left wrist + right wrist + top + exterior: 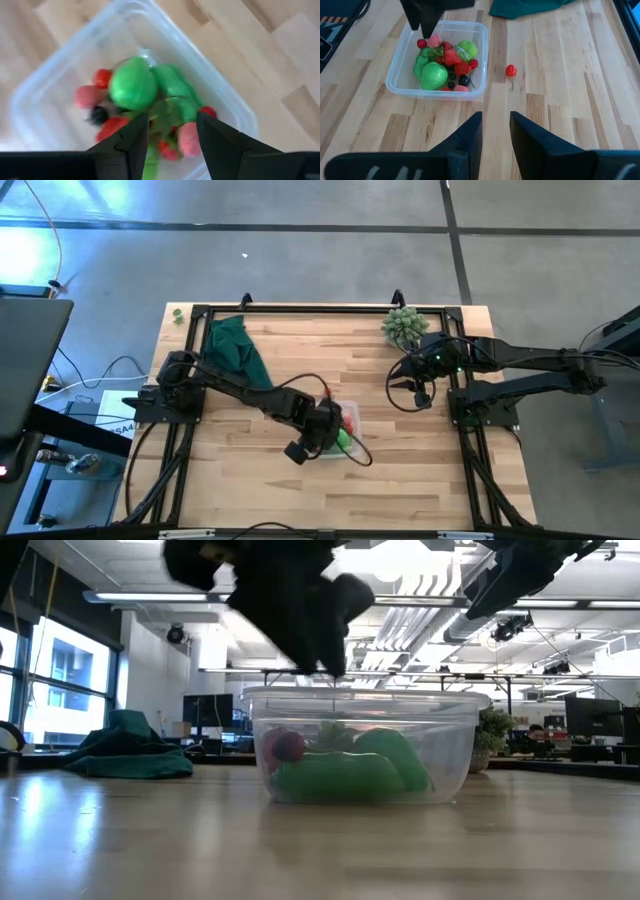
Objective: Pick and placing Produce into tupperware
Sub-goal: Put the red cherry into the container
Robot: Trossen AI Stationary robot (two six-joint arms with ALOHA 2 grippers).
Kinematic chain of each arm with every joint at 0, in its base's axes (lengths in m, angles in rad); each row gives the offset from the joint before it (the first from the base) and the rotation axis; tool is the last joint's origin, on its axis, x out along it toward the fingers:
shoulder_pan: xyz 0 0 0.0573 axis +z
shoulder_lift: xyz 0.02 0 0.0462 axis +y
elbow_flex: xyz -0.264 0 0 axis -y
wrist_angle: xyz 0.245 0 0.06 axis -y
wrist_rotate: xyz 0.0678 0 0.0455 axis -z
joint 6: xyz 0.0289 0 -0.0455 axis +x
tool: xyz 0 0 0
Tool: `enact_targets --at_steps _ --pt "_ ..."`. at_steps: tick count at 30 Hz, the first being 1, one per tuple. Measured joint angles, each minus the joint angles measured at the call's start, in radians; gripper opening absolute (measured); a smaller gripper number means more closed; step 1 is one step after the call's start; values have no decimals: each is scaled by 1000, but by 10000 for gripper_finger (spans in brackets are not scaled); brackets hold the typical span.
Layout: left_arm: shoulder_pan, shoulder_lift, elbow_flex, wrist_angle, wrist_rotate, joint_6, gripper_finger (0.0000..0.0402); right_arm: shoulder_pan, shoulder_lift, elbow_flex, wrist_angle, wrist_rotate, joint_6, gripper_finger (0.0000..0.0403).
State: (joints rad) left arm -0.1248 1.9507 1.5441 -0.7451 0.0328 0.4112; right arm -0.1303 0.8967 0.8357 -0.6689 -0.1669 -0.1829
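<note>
Right wrist view, lone red cherry point(511, 70) beside tupperware point(400, 65), left claw point(170, 132) released above, right claw point(495, 131) parted, empty.

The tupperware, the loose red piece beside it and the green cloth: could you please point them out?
tupperware point(400, 85): right wrist view, clear front wall.
loose red piece point(511, 70): right wrist view, its round body.
green cloth point(235, 348): high view, cloth's middle.
</note>
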Motion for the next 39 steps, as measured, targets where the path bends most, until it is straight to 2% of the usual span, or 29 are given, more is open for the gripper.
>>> enact_targets --at_steps 9,16,21,24,30,39 --pt "161 -1 184 -210 -3 31 156 0 0 0 0 0 0 89" --pt "324 -2 186 -256 8 70 157 0 0 0 0 0 0 89" --pt "398 -2 78 -122 9 98 157 0 0 0 0 0 0 89" --pt "426 -2 -19 0 54 101 157 0 0 0 0 0 0 89" --pt "434 -1 -198 249 109 43 157 0 0 0 0 0 0 89" --pt "433 0 -308 418 113 -23 157 0 0 0 0 0 0 89"
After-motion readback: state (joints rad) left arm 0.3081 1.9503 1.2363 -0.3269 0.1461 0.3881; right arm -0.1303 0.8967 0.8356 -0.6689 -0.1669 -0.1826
